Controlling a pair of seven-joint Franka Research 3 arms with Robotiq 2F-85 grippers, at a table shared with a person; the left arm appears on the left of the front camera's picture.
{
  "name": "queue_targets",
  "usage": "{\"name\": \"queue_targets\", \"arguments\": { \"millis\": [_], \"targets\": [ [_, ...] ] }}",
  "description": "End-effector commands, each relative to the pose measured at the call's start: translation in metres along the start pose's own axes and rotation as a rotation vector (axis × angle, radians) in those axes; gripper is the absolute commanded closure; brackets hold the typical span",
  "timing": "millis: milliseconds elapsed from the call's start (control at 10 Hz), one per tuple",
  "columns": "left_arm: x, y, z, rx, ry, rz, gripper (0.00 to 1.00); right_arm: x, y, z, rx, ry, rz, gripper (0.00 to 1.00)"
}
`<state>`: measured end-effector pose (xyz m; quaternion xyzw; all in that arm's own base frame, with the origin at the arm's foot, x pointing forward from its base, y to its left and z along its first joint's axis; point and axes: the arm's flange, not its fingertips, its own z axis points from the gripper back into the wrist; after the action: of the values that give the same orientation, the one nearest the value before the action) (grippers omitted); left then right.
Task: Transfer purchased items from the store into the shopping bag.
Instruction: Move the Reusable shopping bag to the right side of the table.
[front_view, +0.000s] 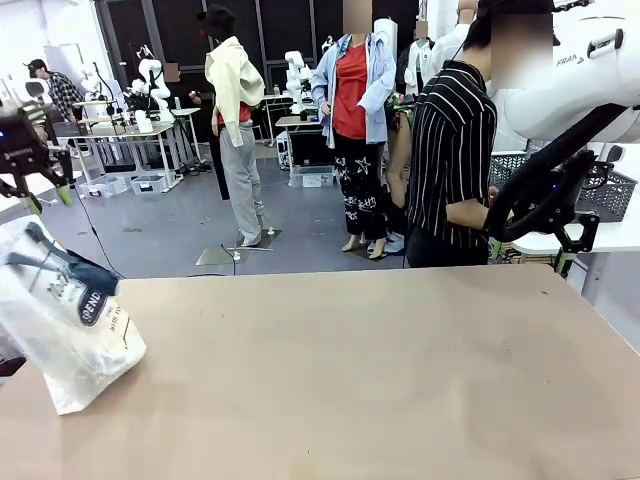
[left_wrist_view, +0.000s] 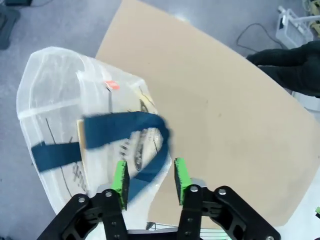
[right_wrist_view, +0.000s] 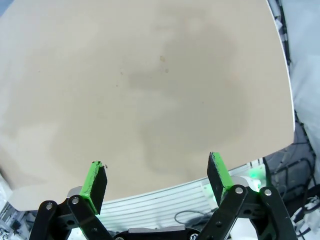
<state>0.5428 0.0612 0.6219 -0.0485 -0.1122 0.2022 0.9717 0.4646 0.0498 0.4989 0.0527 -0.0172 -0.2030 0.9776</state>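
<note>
Two grippers hover above a tan table (front_view: 380, 370). Seen through its wrist camera, the left gripper (left_wrist_view: 149, 180) has its green pads (left_wrist_view: 120, 181) parted a moderate way, holding nothing; a dark navy strap handle (left_wrist_view: 125, 131) loops up between and just beyond them. Beneath it sits the shopping bag (left_wrist_view: 55, 95), translucent white with black lettering, at the table's edge. From the front, the bag (front_view: 60, 330) leans at the table's left end. The right gripper (right_wrist_view: 157, 181) is spread wide and empty, looking down on bare tabletop. From the front, the right arm (front_view: 560, 100) reaches in high on the right. A person in a striped shirt (front_view: 452, 150) stands across the table.
</note>
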Motion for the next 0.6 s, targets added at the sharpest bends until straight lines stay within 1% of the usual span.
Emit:
{"name": "queue_targets", "arguments": {
  "millis": [0, 100, 200, 300, 400, 500],
  "targets": [
    [-0.023, -0.02, 0.019, 0.0, -0.082, 0.0, 0.0, 0.001, 0.001, 0.0, 0.001, -0.005, 0.012, 0.0],
    [-0.041, -0.045, 0.03, 0.005, -0.129, -0.057, 0.0, 0.001, 0.001, 0.0, 0.001, -0.005, 0.012, 0.0],
    [-0.053, -0.067, 0.033, 0.016, -0.142, -0.106, 0.0, 0.001, 0.001, 0.0, 0.001, -0.005, 0.012, 0.0],
    [-0.067, -0.09, 0.029, 0.054, -0.142, -0.158, 0.0, 0.001, 0.001, 0.0, 0.001, -0.005, 0.012, 0.0],
    [-0.076, -0.11, 0.022, 0.053, -0.118, -0.206, 0.0, 0.001, 0.001, 0.0, 0.001, -0.005, 0.012, 0.0],
    [-0.084, -0.132, 0.01, 0.06, -0.113, -0.282, 0.0, 0.001, 0.001, 0.0, 0.001, -0.005, 0.012, 0.0]
  ]
}}
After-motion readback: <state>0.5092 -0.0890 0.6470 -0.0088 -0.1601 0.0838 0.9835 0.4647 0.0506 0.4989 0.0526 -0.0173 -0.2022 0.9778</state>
